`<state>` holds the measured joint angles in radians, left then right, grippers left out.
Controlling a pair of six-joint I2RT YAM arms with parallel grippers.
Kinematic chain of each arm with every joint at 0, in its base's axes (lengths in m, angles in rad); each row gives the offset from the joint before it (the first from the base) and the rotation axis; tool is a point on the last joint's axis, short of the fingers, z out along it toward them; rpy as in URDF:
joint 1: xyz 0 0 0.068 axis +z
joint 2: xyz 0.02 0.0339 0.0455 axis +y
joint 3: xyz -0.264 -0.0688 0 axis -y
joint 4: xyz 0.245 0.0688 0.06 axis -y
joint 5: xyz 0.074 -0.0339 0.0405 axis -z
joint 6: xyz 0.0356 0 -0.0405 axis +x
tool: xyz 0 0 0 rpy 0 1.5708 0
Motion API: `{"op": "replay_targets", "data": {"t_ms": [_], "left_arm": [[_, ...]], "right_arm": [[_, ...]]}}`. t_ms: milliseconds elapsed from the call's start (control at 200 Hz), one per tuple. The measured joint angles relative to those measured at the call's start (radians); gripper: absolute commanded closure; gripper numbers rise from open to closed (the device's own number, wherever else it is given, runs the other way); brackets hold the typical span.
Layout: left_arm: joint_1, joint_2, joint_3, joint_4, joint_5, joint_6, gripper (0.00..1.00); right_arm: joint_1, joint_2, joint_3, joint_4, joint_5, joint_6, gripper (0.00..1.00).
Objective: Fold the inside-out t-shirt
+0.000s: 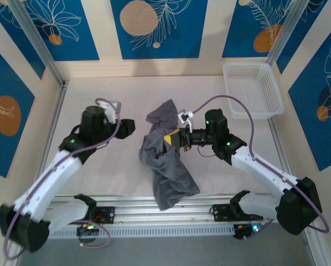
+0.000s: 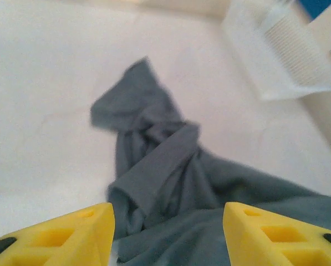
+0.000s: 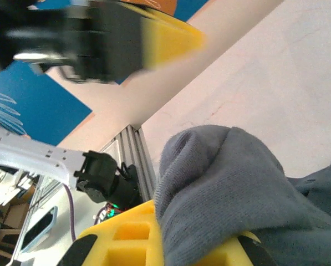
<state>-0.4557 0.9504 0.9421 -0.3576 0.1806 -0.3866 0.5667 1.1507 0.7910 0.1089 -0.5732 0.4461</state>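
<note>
The dark grey t-shirt (image 1: 166, 160) lies crumpled in a long heap at the table's middle, reaching to the near rail. My right gripper (image 1: 172, 138) is at the heap's right side. In the right wrist view its jaws are nearly closed on the t-shirt, and a fold of the t-shirt (image 3: 232, 183) is draped over the yellow fingers (image 3: 126, 238). My left gripper (image 1: 130, 127) hovers just left of the shirt's upper part, apart from it. Seen from the left wrist, that gripper (image 2: 168, 238) is open, with the t-shirt (image 2: 165, 166) between and beyond its yellow fingertips (image 2: 71, 235).
A white basket (image 1: 253, 88) stands at the back right corner; the left wrist camera sees the basket (image 2: 287, 50) past the shirt. An aluminium rail (image 1: 171, 213) runs along the near edge. Bare table (image 1: 98, 177) lies to the left of the shirt.
</note>
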Motion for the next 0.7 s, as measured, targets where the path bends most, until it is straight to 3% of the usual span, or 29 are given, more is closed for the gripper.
{"op": "replay_targets", "data": {"t_ms": [95, 195, 310, 515, 565, 635, 700], "left_arm": [[-0.112, -0.122, -0.047, 0.055, 0.023, 0.004, 0.46], [-0.241, -0.111, -0.080, 0.090, 0.027, 0.002, 0.46], [-0.359, 0.029, -0.086, 0.121, -0.043, -0.008, 0.48], [-0.404, 0.255, -0.084, 0.179, -0.134, -0.041, 0.49], [-0.404, 0.285, -0.074, 0.186, -0.143, -0.042, 0.57], [-0.404, 0.328, -0.043, 0.186, -0.160, -0.058, 0.79], [-0.404, 0.345, -0.030, 0.187, -0.168, -0.063, 0.92]], "right_arm": [[-0.006, 0.020, 0.020, -0.015, 0.009, 0.007, 1.00], [-0.009, 0.033, 0.030, -0.021, 0.013, 0.018, 1.00], [-0.010, 0.046, 0.044, -0.035, 0.016, 0.038, 1.00], [-0.010, 0.059, 0.077, -0.080, 0.016, 0.061, 1.00], [-0.010, 0.059, 0.077, -0.083, 0.016, 0.063, 1.00], [-0.010, 0.059, 0.078, -0.096, 0.018, 0.063, 1.00], [-0.011, 0.058, 0.078, -0.108, 0.029, 0.063, 1.00]]}}
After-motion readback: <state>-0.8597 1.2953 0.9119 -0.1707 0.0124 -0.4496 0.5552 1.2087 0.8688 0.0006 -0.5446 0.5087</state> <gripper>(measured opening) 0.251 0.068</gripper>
